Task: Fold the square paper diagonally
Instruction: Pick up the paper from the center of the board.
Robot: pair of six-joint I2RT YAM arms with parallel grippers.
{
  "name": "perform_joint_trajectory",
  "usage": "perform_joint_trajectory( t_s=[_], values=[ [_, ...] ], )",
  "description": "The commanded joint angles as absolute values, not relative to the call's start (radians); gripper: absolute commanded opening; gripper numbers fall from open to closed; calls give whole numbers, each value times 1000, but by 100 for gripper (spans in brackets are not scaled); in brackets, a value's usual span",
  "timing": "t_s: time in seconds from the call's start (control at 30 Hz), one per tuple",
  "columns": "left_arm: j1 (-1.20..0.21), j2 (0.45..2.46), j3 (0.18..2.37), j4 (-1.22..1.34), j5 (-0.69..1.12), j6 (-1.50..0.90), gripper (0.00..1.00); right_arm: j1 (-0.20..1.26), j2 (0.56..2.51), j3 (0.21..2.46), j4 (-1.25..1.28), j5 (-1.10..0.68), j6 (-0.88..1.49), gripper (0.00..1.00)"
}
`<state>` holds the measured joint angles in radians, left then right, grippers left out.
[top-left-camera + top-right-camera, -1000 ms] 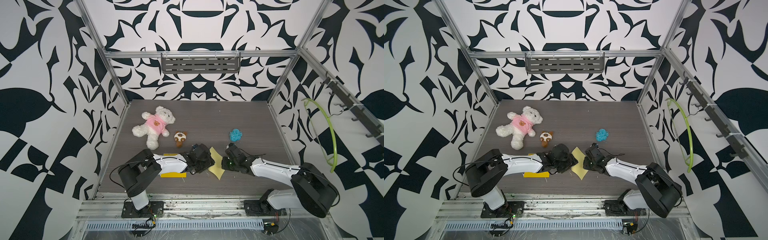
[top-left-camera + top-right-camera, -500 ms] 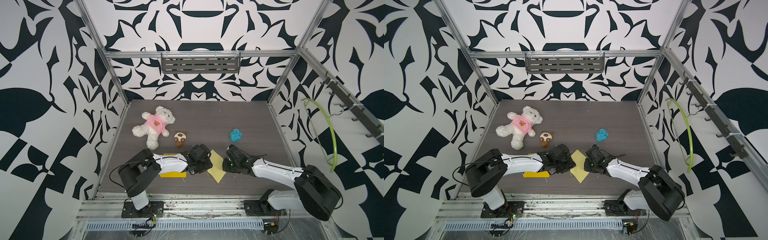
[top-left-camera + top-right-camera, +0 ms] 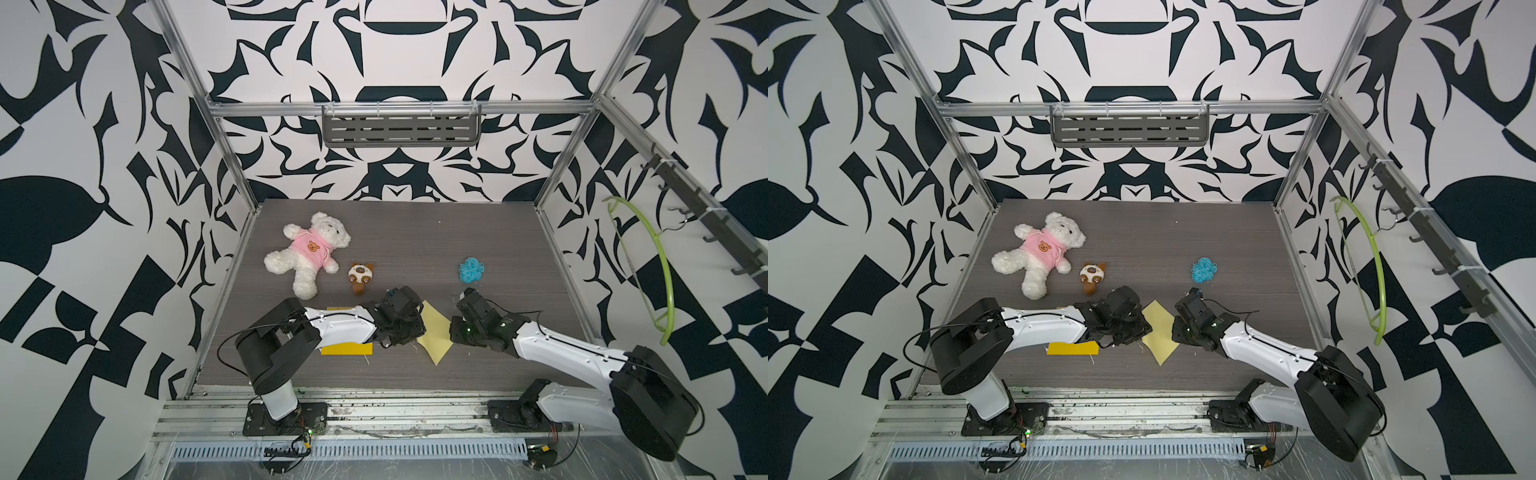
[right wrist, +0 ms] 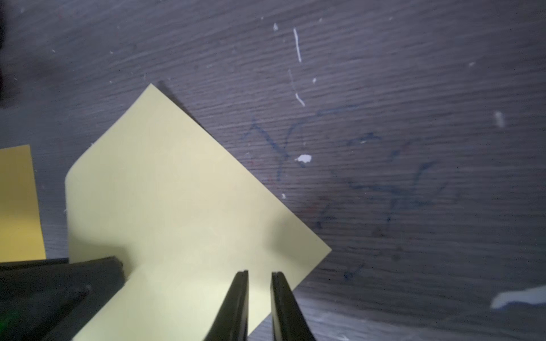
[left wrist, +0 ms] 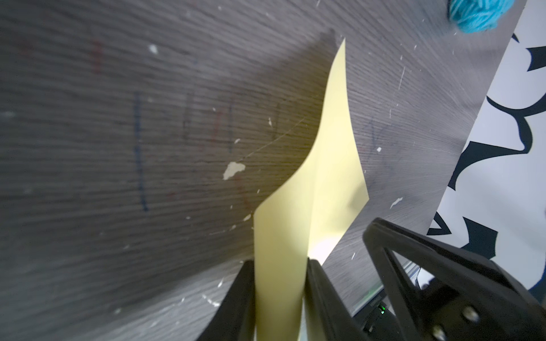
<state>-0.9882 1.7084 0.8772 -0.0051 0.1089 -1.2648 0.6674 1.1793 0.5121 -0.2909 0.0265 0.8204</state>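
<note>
Inside the left hand point(image 5: 279, 262) rises the paper point(image 5: 325, 177), grip unclear; the right hand point(image 4: 260, 274) hovers over it, slightly parted.

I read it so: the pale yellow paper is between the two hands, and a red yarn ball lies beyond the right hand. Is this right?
Not quite. The yarn ball is blue, not red; both top views show it. The rest stands: the paper is between the left hand and the right hand, the ball beyond the right one.
</note>
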Motion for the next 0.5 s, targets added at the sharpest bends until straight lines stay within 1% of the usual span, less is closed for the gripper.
perform_joint_trajectory(
  t_s=[0.0,0.03,0.07,0.2,0.23,0.3,0.4,0.47],
  values=[
    [-985,1677,899,-35,121,-1258,31,672,1123,512,-367,91,865,25],
    [-985,1674,899,-38,120,-1256,31,672,1108,512,-383,96,888,27],
    [-983,1671,901,-43,118,-1256,31,672,1086,512,-405,98,925,32],
    [-982,1649,908,-57,120,-1261,32,672,974,488,-468,74,1116,62],
    [-981,1644,910,-58,121,-1262,32,672,943,470,-452,59,1150,65],
    [-976,1637,918,-64,123,-1266,32,672,879,415,-380,27,1236,68],
    [-970,1635,927,-57,143,-1274,32,672,809,352,-301,1,1351,69],
    [-968,1630,932,-52,152,-1278,32,672,766,335,-281,7,1383,70]
  ],
)
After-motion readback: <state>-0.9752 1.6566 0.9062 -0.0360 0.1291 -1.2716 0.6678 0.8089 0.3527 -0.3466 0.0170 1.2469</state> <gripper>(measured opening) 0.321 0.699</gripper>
